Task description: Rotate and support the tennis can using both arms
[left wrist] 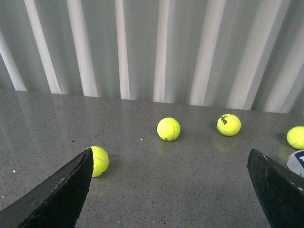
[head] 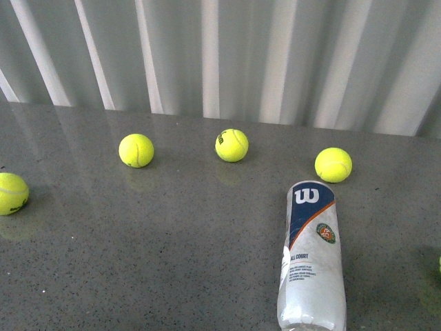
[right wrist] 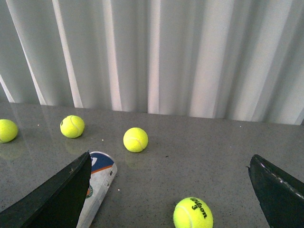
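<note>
The tennis can (head: 311,258) lies on its side on the grey table at the front right, its navy end with the white "W" pointing away from me. Its label is white with an orange stripe and a round emblem. Neither arm shows in the front view. My left gripper (left wrist: 168,190) is open and empty over the table; only a corner of the can (left wrist: 297,162) shows past one finger. My right gripper (right wrist: 168,190) is open and empty; the can (right wrist: 99,186) lies partly behind one finger.
Several yellow tennis balls lie on the table: three in a far row (head: 136,150), (head: 231,145), (head: 333,165) and one at the left edge (head: 11,194). Another ball (right wrist: 192,213) lies between my right gripper's fingers. A white corrugated wall (head: 220,55) closes the back.
</note>
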Robot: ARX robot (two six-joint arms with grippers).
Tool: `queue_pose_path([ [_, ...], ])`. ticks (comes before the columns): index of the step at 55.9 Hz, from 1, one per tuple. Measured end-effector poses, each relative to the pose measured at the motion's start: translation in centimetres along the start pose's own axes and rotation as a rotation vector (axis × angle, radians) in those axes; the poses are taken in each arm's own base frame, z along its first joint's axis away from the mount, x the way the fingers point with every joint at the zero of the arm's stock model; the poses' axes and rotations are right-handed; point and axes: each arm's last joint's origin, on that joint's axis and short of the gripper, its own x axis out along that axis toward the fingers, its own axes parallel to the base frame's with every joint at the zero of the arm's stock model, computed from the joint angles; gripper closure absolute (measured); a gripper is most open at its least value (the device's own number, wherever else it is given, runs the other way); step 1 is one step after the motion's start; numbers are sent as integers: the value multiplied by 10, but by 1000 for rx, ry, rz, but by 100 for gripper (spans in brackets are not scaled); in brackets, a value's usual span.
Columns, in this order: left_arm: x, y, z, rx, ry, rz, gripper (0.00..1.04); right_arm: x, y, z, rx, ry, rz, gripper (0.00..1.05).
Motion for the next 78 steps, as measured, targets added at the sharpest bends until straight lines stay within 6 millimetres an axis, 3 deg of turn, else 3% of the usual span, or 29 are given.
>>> queue_pose_path([
  [63, 0, 0, 0, 0, 0, 0, 7, 0, 0, 0, 0, 0, 0, 7],
  [66, 0, 0, 0, 0, 0, 0, 7, 0, 0, 1, -8, 96, -45, 7],
  [68, 0, 0, 0, 0, 0, 0, 7, 1, 0, 8, -19, 177, -87, 7],
  [72, 0, 0, 0, 0, 0, 0, 7, 3, 0, 25, -9, 179, -68, 7],
  [76, 0, 0, 0, 0, 0, -1, 7, 16, -13, 79, 50, 17, -110, 7],
  [78, 0, 0, 0, 0, 0, -1, 7, 25, -19, 96, 71, -30, -147, 7],
])
